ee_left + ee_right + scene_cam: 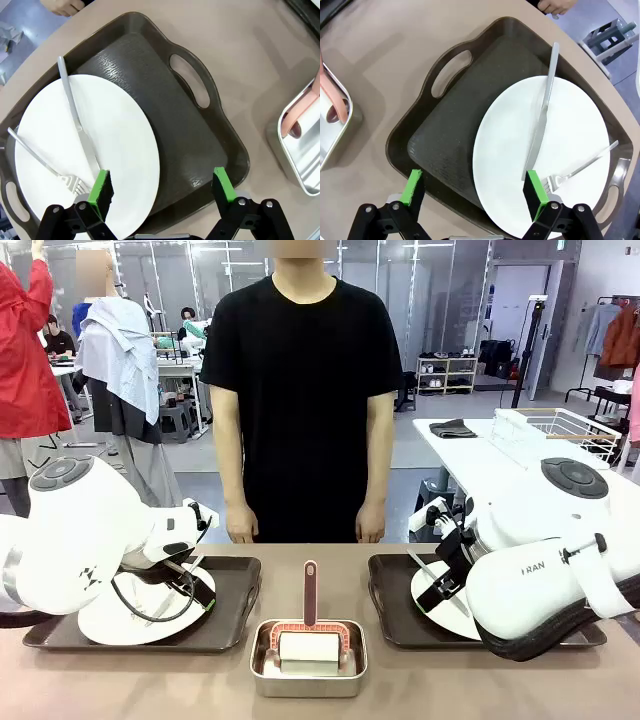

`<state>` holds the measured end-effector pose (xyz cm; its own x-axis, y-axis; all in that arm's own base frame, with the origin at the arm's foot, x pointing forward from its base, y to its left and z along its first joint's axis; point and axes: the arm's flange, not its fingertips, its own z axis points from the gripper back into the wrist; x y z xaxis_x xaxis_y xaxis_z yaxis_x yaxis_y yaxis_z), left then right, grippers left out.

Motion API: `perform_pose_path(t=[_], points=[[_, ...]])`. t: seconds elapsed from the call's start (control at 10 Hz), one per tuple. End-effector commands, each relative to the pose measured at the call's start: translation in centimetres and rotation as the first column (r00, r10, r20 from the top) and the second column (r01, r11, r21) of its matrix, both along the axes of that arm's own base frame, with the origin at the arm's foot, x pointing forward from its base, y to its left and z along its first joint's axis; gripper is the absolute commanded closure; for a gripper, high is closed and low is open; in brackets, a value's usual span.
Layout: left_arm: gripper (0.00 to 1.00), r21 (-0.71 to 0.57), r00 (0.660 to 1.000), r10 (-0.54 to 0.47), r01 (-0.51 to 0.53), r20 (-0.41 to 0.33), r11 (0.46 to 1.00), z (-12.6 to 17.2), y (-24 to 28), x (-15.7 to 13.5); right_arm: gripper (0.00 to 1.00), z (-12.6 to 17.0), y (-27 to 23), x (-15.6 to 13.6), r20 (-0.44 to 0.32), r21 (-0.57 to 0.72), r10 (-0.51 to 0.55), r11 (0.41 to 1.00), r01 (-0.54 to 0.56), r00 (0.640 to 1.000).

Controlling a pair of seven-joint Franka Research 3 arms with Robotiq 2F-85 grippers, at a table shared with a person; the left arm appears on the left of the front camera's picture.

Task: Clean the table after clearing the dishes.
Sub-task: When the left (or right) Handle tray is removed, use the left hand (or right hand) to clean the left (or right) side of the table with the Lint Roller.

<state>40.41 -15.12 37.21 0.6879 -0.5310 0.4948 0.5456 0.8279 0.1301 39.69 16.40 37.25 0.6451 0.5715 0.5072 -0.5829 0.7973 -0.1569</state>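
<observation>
Nothing is cleared yet, by my reckoning: my left gripper (161, 189) and right gripper (474, 190) hang wide open and empty over the two round white plates (125, 145), each with metal knife (75, 115) and fork (35, 152), on dark brown handled trays (455, 125) upon the beige table (450, 680), wiping not begun.
</observation>
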Motion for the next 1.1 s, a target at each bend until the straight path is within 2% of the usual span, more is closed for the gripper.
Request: perform_pose_path(t=[0.0, 1.0], points=[[0.0, 0.0, 1.0, 0.0, 0.0, 0.0, 1.0, 0.0, -0.02, -0.01, 0.0, 0.0, 0.0, 0.0, 0.0, 0.0, 0.0, 1.0, 0.0, 1.0], [0.0, 0.0, 1.0, -0.001, 0.001, 0.0, 1.0, 0.0, -0.04, -0.02, 0.0, 0.0, -0.04, 0.02, 0.0, -0.001, 0.0, 1.0, 0.0, 1.0]])
